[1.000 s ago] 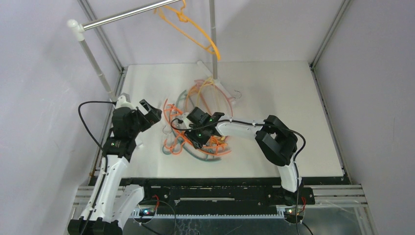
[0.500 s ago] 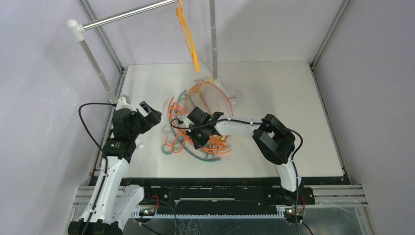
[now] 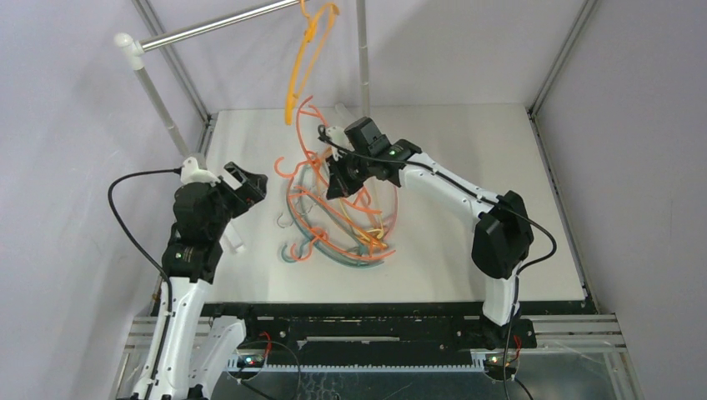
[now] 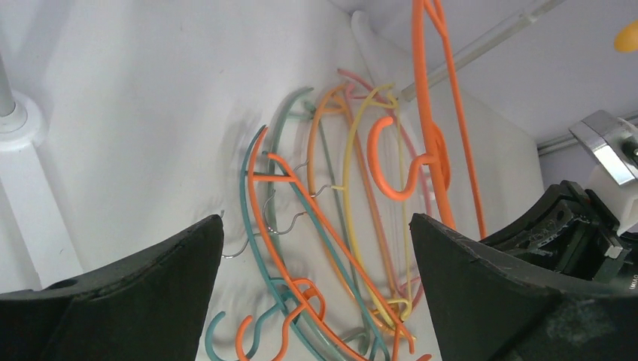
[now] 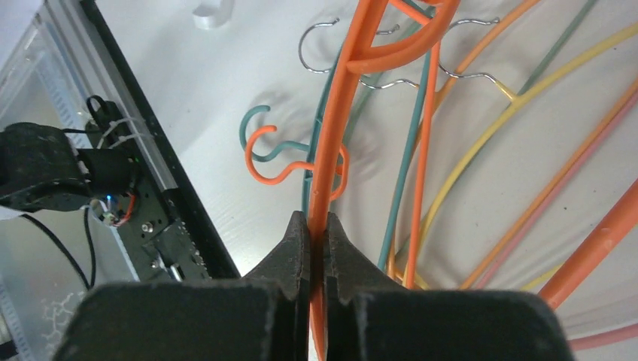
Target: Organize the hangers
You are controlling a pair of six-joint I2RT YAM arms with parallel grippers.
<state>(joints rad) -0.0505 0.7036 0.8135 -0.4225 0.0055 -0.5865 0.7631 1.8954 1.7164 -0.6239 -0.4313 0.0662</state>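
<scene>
A tangled pile of hangers (image 3: 346,233) in orange, teal, yellow and pink lies mid-table. My right gripper (image 3: 342,180) is raised above the pile's far side, shut on an orange hanger (image 3: 302,125) that it holds lifted, its lower part still trailing into the pile. The right wrist view shows the jaws (image 5: 317,226) pinched on this orange hanger (image 5: 340,128). A yellow-orange hanger (image 3: 300,62) hangs on the silver rail (image 3: 217,25). My left gripper (image 3: 247,185) is open and empty, left of the pile; through its fingers (image 4: 150,282) I see the pile (image 4: 331,226) and the lifted orange hanger (image 4: 435,113).
The rail runs from a white post (image 3: 162,108) at the back left to a vertical post (image 3: 363,58) at the back centre. Grey frame bars edge the table (image 3: 483,167). The black front rail (image 3: 375,308) lies below.
My right gripper has risen and moved toward the back with the orange hanger, pulling it up out of the pile. The hanger on the rail has swung. My left arm shifted slightly left.
</scene>
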